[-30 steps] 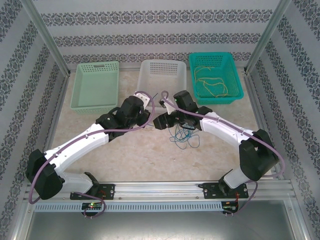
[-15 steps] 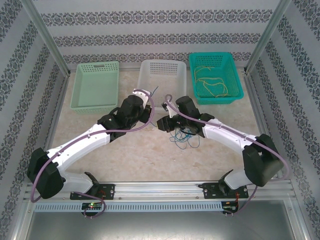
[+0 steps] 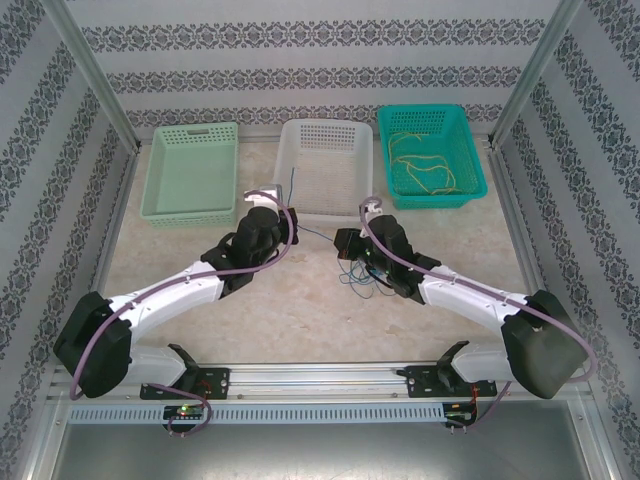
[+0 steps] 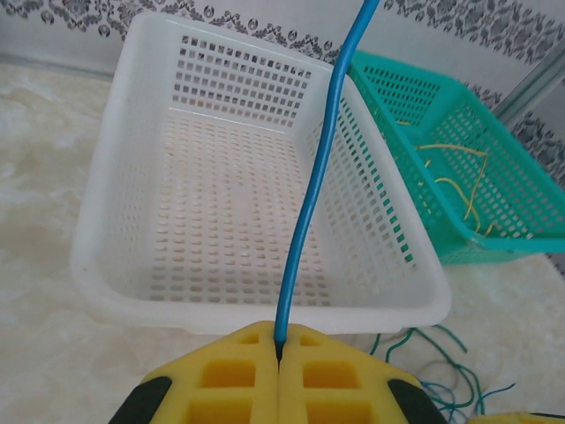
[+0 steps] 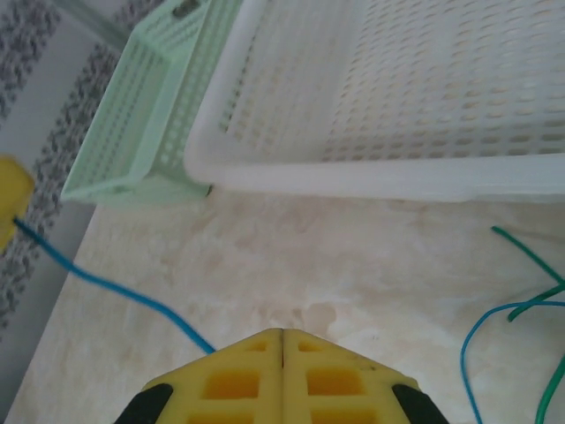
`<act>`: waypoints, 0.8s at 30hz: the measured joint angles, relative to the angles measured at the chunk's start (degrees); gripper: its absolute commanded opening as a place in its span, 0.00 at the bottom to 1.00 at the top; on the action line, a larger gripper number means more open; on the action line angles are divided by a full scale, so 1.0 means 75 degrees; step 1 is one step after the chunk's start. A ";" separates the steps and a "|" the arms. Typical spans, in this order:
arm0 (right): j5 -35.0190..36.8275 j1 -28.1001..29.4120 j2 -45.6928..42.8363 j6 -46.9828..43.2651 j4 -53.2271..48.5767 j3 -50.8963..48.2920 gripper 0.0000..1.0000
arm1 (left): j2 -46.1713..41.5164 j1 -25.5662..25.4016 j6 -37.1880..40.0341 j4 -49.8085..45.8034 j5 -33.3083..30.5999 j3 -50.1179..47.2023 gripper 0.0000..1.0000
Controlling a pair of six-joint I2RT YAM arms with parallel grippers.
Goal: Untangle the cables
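- A blue cable (image 4: 305, 212) is clamped at the seam of the left claw (image 4: 280, 349), whose yellow pads are clenched on it. From there the free length rises straight ahead of the claw, over the white basket (image 4: 115, 221).
- A further stretch of that cable is seen leading from the left claw down under the pads of the right claw (image 5: 282, 340). That claw's pads are pressed together, but whether the strand is actually pinched there cannot be told.
- The strand is probably held off the tabletop (image 5: 353, 274) between the two claws so that it can be drawn out of the knot without dragging its neighbours along.
- The remaining cables (image 5: 521, 309), green and blue, are left in a loose tangle on the tabletop just right of the right claw and close beneath it.
- The white basket, empty and just ahead of both claws, is judged to be meant for the blue strands.
- Yellow cables (image 4: 459, 190) are already gathered in the teal basket (image 4: 494, 249), ahead and right of the left claw, which suggests sorting by colour.
- A light green basket (image 5: 132, 150) is set ahead and left of the right claw, presumably for green ones.
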 measured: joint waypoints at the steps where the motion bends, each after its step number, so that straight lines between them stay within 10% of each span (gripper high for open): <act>1: 0.0134 0.0000 0.0000 0.0195 0.0192 -0.0102 0.00 | 0.0026 0.0000 -0.0137 0.0216 0.0003 -0.0099 0.00; 24: 0.1690 0.0338 0.0723 0.3139 0.3348 -0.1026 0.01 | 0.2002 0.0216 -0.2410 0.5082 0.0382 -0.0498 0.00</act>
